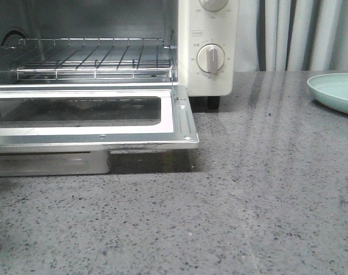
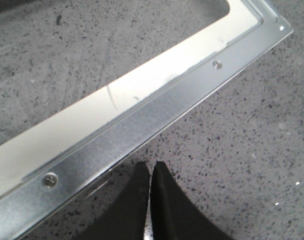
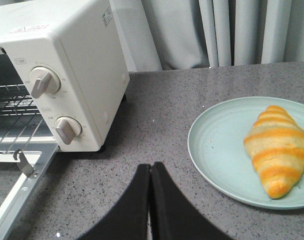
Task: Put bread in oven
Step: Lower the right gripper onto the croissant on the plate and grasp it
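The cream-white oven (image 1: 211, 51) stands at the back left with its glass door (image 1: 88, 117) folded down flat and its wire rack (image 1: 88, 57) bare. It also shows in the right wrist view (image 3: 66, 60). The bread (image 3: 277, 150), a golden croissant with pale ridges, lies on a pale green plate (image 3: 222, 145) to the oven's right. My right gripper (image 3: 150, 166) is shut and empty above the counter between oven and plate. My left gripper (image 2: 150, 164) is shut and empty just off the open door's metal edge (image 2: 141, 127). Only a dark tip of my left gripper shows in the front view, at its left edge.
The plate's rim (image 1: 334, 91) shows at the front view's right edge; the bread is out of that view. Grey curtains (image 1: 300, 34) hang behind the speckled grey counter (image 1: 248, 200). The open door overhangs the counter in front of the oven.
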